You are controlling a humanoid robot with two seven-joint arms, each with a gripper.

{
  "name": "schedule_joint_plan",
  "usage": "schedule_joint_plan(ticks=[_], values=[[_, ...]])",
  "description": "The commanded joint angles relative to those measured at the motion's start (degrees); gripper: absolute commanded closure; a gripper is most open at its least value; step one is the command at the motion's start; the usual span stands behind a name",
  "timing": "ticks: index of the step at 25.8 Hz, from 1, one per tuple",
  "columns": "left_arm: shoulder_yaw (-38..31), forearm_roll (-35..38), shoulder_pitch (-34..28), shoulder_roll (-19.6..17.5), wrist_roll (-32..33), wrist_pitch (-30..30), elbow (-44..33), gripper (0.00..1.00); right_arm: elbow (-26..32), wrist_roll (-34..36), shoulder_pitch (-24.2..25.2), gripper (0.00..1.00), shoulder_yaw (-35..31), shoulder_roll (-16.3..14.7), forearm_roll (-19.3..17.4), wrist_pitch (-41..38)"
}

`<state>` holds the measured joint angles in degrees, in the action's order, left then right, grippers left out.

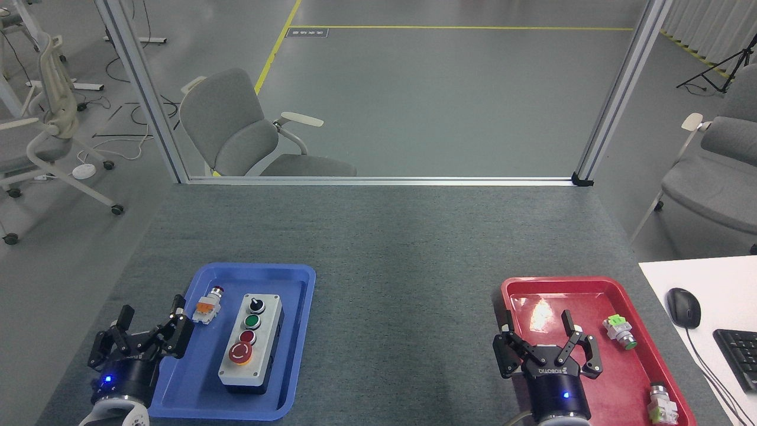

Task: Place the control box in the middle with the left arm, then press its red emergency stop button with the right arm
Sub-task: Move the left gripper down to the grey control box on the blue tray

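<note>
Overhead, grey felt tabletop (390, 236), office chair (248, 130) beyond; left end effector (151, 322) and right end effector (538, 326) both open, empty.

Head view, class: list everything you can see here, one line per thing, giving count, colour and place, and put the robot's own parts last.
table: one, grey felt top, fills the foreground
blue tray: one, blue, near left of table
control box: one, grey with black, green, dark red and red buttons, in the blue tray
orange switch part: one, orange and white, in the blue tray left of the box
red tray: one, red, near right
push-button parts: two, green and white, in the red tray
office chairs: several, grey, behind and beside the table
mouse: one, black, white desk at right
keyboard: one, black, same desk
left gripper: one, black, jaws open, beside the blue tray
right gripper: one, black, jaws open, over the red tray
</note>
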<state>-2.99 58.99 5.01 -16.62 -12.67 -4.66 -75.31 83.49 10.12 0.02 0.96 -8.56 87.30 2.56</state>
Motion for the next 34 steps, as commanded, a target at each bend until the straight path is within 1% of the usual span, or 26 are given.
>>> schedule_joint_plan(ticks=[1, 10, 15, 17, 21, 24, 27, 29, 32, 34], values=[[0.0, 0.07, 0.0, -0.08, -0.17, 0.01, -0.01, 0.01, -0.26, -0.09, -0.02, 0.04, 0.01, 0.04, -0.03, 0.08], [-0.35, -0.37, 0.17, 0.19, 0.01, 0.18, -0.71, 0.01, -0.43, -0.18, -0.02, 0.04, 0.09, -0.31, -0.12, 0.08], [-0.26, -0.2, -0.62, -0.08, 0.01, -0.7, -1.41, 0.01, -0.43, -0.18, -0.02, 0.03, 0.36, -0.49, -0.12, 0.08], [-0.18, 0.33, -0.97, 0.01, -0.34, -0.7, -3.35, 0.01, -0.43, -0.18, -0.02, 0.03, 0.27, -0.49, -0.12, 0.08], [-0.18, 0.51, -5.27, 0.1, -0.17, -0.17, -9.59, 0.01, -0.43, -0.1, -0.02, 0.03, 0.36, -0.49, -0.12, 0.08], [0.18, 1.04, -6.86, 0.45, 0.01, 0.36, -11.79, 0.01, -0.43, -0.01, 0.07, 0.03, 0.27, -0.58, -0.12, -0.01], [0.53, 3.94, -7.38, 2.21, 0.1, 1.59, -11.79, 0.01, -0.43, -0.01, 0.07, 0.03, 0.36, -0.58, -0.12, 0.08], [0.62, 7.71, -7.82, 3.88, 0.18, 2.2, -11.87, 0.01, -0.43, -0.1, 0.07, 0.03, 0.27, -0.58, -0.12, 0.08], [0.62, 12.55, -8.79, 8.27, 0.18, 2.29, -11.96, 0.01, -0.43, -0.1, 0.07, 0.03, 0.27, -0.67, -0.03, 0.17], [0.62, 14.31, -9.93, 10.73, 0.18, 2.29, -12.05, 0.01, -0.43, -0.18, 0.16, 0.03, 0.36, -0.67, -0.12, 0.17]])
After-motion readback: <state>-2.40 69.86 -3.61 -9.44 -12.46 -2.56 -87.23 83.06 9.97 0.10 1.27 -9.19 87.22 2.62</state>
